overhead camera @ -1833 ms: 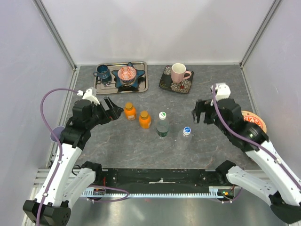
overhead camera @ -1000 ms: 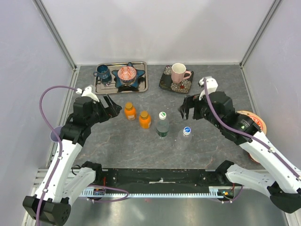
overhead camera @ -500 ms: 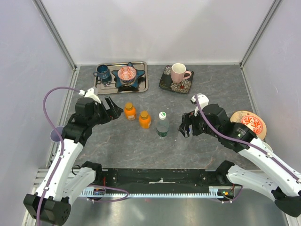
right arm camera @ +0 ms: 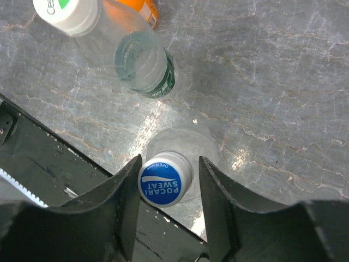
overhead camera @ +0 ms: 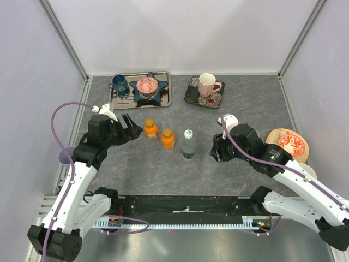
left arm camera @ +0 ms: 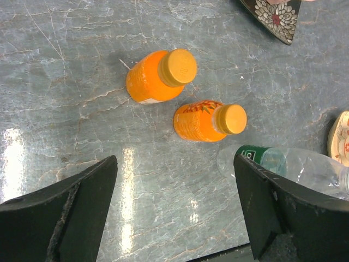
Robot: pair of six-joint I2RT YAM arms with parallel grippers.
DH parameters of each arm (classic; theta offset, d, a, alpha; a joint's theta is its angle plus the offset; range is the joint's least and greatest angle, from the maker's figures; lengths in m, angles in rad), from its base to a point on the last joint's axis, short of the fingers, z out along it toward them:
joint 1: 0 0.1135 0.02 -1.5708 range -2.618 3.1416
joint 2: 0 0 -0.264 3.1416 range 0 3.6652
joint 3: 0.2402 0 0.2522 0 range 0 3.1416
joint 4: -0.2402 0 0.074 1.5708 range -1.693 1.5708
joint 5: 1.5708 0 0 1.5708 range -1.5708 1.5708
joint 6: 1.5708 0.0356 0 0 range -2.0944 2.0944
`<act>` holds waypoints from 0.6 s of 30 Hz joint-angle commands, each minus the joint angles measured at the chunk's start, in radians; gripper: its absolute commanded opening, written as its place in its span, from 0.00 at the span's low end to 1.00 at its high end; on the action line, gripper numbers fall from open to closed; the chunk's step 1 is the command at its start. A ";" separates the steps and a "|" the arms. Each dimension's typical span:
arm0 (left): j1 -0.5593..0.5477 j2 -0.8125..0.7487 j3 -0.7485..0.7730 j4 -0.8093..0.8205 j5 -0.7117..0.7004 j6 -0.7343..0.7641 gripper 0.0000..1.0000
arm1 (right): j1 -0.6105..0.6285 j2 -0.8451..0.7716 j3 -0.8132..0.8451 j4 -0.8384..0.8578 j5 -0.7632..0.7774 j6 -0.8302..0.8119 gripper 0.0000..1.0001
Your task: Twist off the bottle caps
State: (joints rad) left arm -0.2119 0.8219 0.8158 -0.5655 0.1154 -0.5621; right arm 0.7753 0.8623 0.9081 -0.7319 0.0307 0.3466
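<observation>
Two short orange bottles (overhead camera: 151,129) (overhead camera: 168,138) with orange caps (left arm camera: 178,67) (left arm camera: 229,119) stand left of centre. Beside them rises the green-tinted bottle (overhead camera: 188,145), its white-and-green cap (right arm camera: 68,11) on. My left gripper (overhead camera: 132,128) hovers just left of the orange pair, open wide, with only bare table between its fingers (left arm camera: 82,202). My right gripper (right arm camera: 170,166) is down over the colourless bottle (right arm camera: 180,143), which it hides in the top view. Its jaws straddle the blue cap (right arm camera: 166,178). One finger touches the cap and a narrow gap shows at the other.
A metal tray (overhead camera: 166,101) at the back left carries a blue mug and a star-shaped bowl. A pink mug (overhead camera: 207,83) sits on a dark patterned plate. A round patterned plate (overhead camera: 292,143) lies at the right, under my right arm. The black rail (overhead camera: 185,204) borders the near edge.
My right arm swung left and came down over the colourless bottle, and its jaws narrowed around the blue cap. The left gripper stayed nearly still beside the orange bottles.
</observation>
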 commanded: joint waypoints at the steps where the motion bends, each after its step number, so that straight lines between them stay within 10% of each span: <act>1: -0.001 -0.009 0.005 0.039 0.023 -0.013 0.93 | 0.005 -0.003 -0.005 0.011 0.009 0.006 0.45; 9: -0.001 -0.023 0.074 0.035 -0.092 -0.021 0.92 | 0.004 -0.036 0.324 -0.161 0.271 0.012 0.27; 13: -0.001 -0.021 0.163 0.045 -0.183 -0.038 0.93 | 0.004 0.021 0.579 -0.260 0.432 0.011 0.00; 18: -0.001 0.016 0.284 0.148 -0.162 -0.055 0.95 | 0.004 0.081 0.726 -0.169 0.417 -0.090 0.00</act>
State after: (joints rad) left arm -0.2119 0.8227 0.9897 -0.5472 -0.0280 -0.5758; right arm 0.7769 0.9012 1.5749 -0.9352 0.3927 0.3370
